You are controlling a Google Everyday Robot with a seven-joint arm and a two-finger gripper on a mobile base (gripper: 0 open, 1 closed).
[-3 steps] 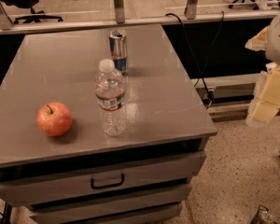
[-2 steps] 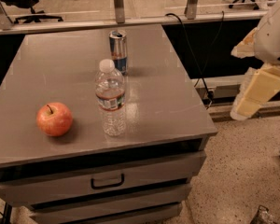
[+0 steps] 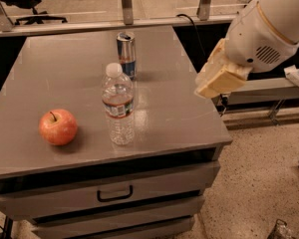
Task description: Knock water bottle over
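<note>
The water bottle [image 3: 118,105] stands upright near the front middle of the grey table [image 3: 65,68]. It is clear and ribbed, with a white cap and a red-and-white label band. My gripper [image 3: 215,78] hangs from the white arm at the right, above the table's right edge, well to the right of the bottle and apart from it. Its cream-coloured fingers point down and to the left.
A blue-and-silver can [image 3: 126,54] stands upright just behind the bottle. A red apple [image 3: 58,127] lies at the front left. The table has drawers [image 3: 114,193] below its front edge. Speckled floor lies to the right; office chairs stand behind the rail.
My arm has swung in from the right edge of the view, leftward and up, so the gripper is now over the table's right edge. Bottle, can and apple have not moved.
</note>
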